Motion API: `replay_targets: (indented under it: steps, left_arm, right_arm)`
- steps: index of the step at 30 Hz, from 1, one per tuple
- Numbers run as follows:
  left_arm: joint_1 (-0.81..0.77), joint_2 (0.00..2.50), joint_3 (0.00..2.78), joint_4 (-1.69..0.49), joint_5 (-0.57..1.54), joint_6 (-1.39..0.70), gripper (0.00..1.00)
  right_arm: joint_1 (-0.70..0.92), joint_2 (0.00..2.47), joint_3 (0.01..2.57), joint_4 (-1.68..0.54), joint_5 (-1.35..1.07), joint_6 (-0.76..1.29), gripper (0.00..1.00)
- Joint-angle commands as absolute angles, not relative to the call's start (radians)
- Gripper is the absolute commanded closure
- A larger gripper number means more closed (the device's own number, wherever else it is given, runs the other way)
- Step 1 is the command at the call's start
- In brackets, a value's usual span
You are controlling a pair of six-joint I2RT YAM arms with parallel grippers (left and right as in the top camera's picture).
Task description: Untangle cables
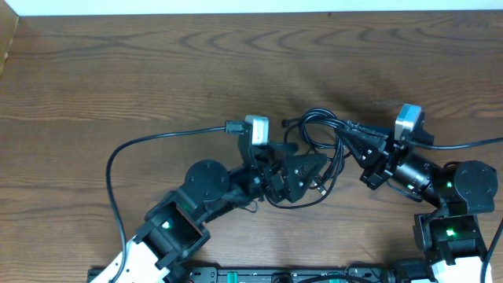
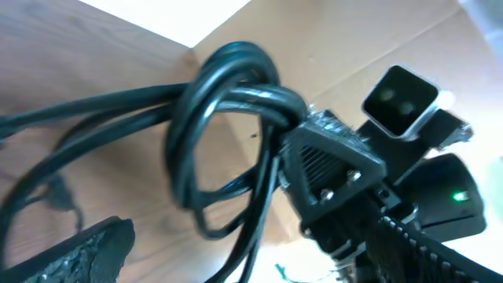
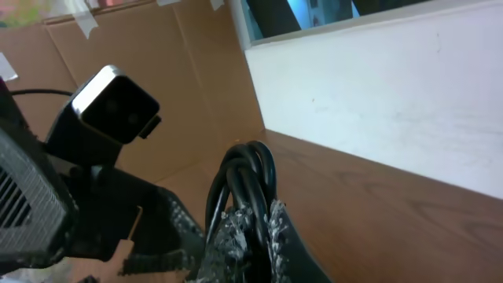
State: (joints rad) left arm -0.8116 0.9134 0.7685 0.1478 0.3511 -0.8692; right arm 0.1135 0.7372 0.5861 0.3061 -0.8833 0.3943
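Cables (image 2: 244,96): several thin, glossy black round cords, bunched and overlapped in loose loops. You'll find them in the air above the wooden table (image 1: 157,63), right of center, between the two arms. Overhead view: loops fan out approx. oval, crossing each other at several pts; one short end pokes out to the left, its plug too small to make out. Left wrist view: strands run side by side, then curl into a doubled ring w/ further cords trailing off down and left. Right gripper (image 3: 251,232): clenched on the bundle, textured pads (image 3: 277,228) pressed against both sides of the cords, which rise out of the grip in a tight arch. Left gripper (image 1: 305,169): jaws spread wide, nothing grasped. It sits at the lower edge of the loops w/ cords running beside and under it; you can't tell from overhead whether they touch it. Both of its rough dark fingers (image 2: 78,251) show in its own cam, low left and low right, apart from the ring.
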Motion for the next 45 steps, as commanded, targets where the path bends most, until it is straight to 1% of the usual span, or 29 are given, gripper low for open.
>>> replay_targets:
  steps: [1, 2, 6, 7, 12, 13, 15, 18, 19, 20, 21, 22, 23, 27, 28, 29, 30, 31, 33, 35, 36, 37, 38, 41, 44, 45]
  left_arm:
    - [-0.809, 0.951, 0.783, 0.189, 0.393, -0.908, 0.01]
    - [-0.809, 0.962, 0.783, 0.2, 0.392, -0.908, 0.04]
    - [-0.809, 0.994, 0.783, 0.22, 0.383, -0.907, 0.45]
    - [-0.809, 0.997, 0.783, 0.22, 0.377, -0.907, 0.53]
    - [-0.808, 1.003, 0.783, 0.219, 0.344, -0.906, 0.53]
    - [-0.808, 1.003, 0.783, 0.22, 0.335, -0.906, 0.53]
    - [-0.808, 1.002, 0.783, 0.22, 0.323, -0.906, 0.49]
    - [-0.808, 1.002, 0.783, 0.22, 0.301, -0.907, 0.48]
    - [-0.808, 1.003, 0.783, 0.224, 0.301, -0.907, 0.53]
    - [-0.808, 1.002, 0.783, 0.224, 0.301, -0.907, 0.62]
    - [-0.808, 1.002, 0.783, 0.227, 0.301, -0.906, 0.75]
    - [-0.808, 1.003, 0.783, 0.227, 0.301, -0.906, 0.89]
    - [-0.808, 1.003, 0.783, 0.227, 0.301, -0.9, 0.93]
    - [-0.808, 1.002, 0.783, 0.226, 0.302, -0.833, 0.92]
    - [-0.808, 1.002, 0.783, 0.225, 0.302, -0.813, 0.93]
    - [-0.808, 1.002, 0.783, 0.222, 0.302, -0.791, 0.92]
    - [-0.808, 1.002, 0.783, 0.218, 0.302, -0.774, 0.93]
    - [-0.808, 1.002, 0.783, 0.213, 0.302, -0.757, 0.93]
    - [-0.808, 1.002, 0.783, 0.192, 0.301, -0.709, 0.93]
    - [-0.808, 1.002, 0.783, 0.154, 0.281, -0.674, 0.92]
    - [-0.808, 1.002, 0.783, 0.131, 0.267, -0.654, 0.93]
    - [-0.808, 1.002, 0.783, 0.103, 0.252, -0.623, 0.92]
    - [-0.808, 1.002, 0.783, 0.078, 0.243, -0.591, 0.93]
    - [-0.808, 1.002, 0.783, 0.033, 0.242, -0.513, 0.93]
    - [-0.808, 1.001, 0.783, 0.027, 0.25, -0.449, 0.93]
    - [-0.808, 1.001, 0.783, 0.027, 0.25, -0.432, 0.94]
  right_arm:
    - [0.121, 0.728, 0.587, 0.315, -0.89, 0.446, 0.99]
    - [0.12, 0.728, 0.587, 0.315, -0.898, 0.449, 0.99]
    - [0.12, 0.728, 0.587, 0.315, -0.921, 0.449, 0.99]
    - [0.12, 0.728, 0.587, 0.315, -0.925, 0.449, 0.99]
    - [0.12, 0.728, 0.587, 0.326, -0.966, 0.46, 0.99]
    - [0.12, 0.728, 0.587, 0.328, -0.975, 0.46, 0.99]
    - [0.12, 0.728, 0.587, 0.329, -0.98, 0.46, 0.99]
    - [0.12, 0.728, 0.587, 0.33, -1.001, 0.475, 0.99]
    - [0.12, 0.728, 0.587, 0.329, -1.009, 0.475, 0.99]
    - [0.12, 0.728, 0.587, 0.327, -1.014, 0.475, 0.99]
    - [0.12, 0.728, 0.587, 0.325, -1.016, 0.475, 0.99]
    - [0.12, 0.728, 0.587, 0.325, -1.016, 0.475, 0.99]
    - [0.12, 0.728, 0.587, 0.325, -1.016, 0.475, 0.99]
    - [0.118, 0.728, 0.587, 0.324, -1.012, 0.474, 0.99]
    - [0.118, 0.728, 0.587, 0.324, -1.01, 0.474, 0.94]
    - [0.116, 0.728, 0.587, 0.321, -1.005, 0.469, 0.78]
    - [0.113, 0.728, 0.587, 0.315, -1.005, 0.454, 0.65]
    - [0.109, 0.728, 0.587, 0.306, -1.005, 0.438, 0.49]
    - [0.094, 0.728, 0.587, 0.276, -1.005, 0.399, 0.24]
    - [0.079, 0.728, 0.587, 0.238, -1.005, 0.348, 0.12]
    - [0.071, 0.728, 0.587, 0.211, -1.005, 0.306, 0.09]
    - [0.066, 0.728, 0.587, 0.188, -1.005, 0.263, 0.08]
    - [0.063, 0.728, 0.587, 0.165, -1.005, 0.212, 0.1]
    - [0.062, 0.728, 0.587, 0.084, -1.004, 0.04, 0.23]
    - [0.062, 0.728, 0.587, -0.006, -1.005, -0.09, 0.27]
    - [0.063, 0.728, 0.587, -0.038, -1.005, -0.128, 0.26]
